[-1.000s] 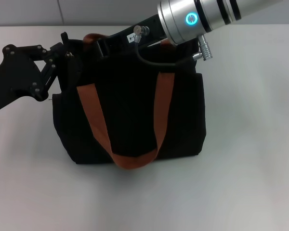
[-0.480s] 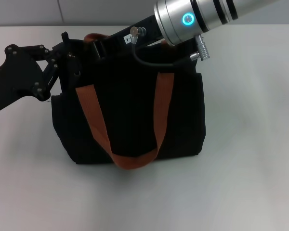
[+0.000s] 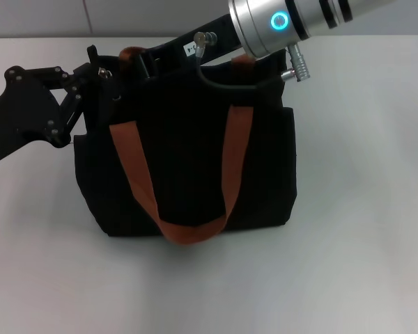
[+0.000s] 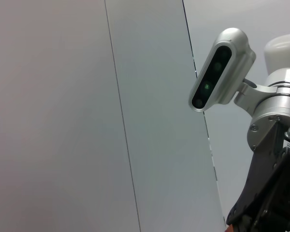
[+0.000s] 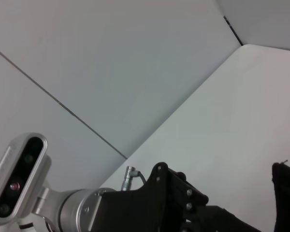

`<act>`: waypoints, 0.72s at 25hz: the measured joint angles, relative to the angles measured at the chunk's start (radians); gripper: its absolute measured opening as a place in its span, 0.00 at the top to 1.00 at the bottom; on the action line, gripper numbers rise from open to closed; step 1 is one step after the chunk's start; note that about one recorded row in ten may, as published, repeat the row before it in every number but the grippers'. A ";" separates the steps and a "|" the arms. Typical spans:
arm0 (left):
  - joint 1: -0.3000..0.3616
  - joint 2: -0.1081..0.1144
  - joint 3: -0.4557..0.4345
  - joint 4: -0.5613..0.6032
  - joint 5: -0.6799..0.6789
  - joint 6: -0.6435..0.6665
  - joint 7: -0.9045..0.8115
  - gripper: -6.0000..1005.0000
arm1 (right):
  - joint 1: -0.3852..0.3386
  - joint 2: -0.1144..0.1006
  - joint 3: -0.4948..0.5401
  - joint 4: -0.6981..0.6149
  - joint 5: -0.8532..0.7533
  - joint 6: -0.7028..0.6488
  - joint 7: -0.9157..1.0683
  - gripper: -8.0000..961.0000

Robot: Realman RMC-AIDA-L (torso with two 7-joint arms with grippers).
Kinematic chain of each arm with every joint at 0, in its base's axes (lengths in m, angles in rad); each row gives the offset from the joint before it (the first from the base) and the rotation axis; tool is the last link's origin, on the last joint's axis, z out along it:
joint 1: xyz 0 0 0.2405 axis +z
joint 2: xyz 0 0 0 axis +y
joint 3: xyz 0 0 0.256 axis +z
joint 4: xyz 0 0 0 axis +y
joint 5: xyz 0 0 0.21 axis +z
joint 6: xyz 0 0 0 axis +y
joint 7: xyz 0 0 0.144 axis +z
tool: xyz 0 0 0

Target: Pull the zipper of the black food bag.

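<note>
A: What has changed over the last second?

B: The right gripper [image 3: 150,61] has its jaws at the top edge of the black food bag [image 3: 188,160], and its silver wrist is almost where it was. The left gripper [image 3: 97,73] has stayed at the bag's top corner on its side. The bag itself has hardly moved on the table [image 3: 362,229].

A: Meaning for the zip?

B: I'd judge a pull is being readied, with the left bracing the corner, but I can't confirm it.

A: Where is the zipper relative to the jaws?

B: I cannot see the pull tab. It would lie along the top edge, at or just under the right jaws, which reach over the brown strap [image 3: 136,177].

A: Jaws apart or together?

B: I cannot tell for either gripper; neither wrist view shows the bag's top.
</note>
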 joint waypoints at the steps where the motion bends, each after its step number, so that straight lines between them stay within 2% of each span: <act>1: 0.001 0.000 0.000 0.001 0.000 0.000 -0.002 0.91 | -0.005 -0.001 -0.007 -0.011 -0.002 0.000 0.005 0.99; 18: 0.011 0.002 -0.001 0.006 -0.013 0.001 -0.009 0.91 | -0.042 -0.003 -0.029 -0.108 -0.093 0.002 0.087 0.99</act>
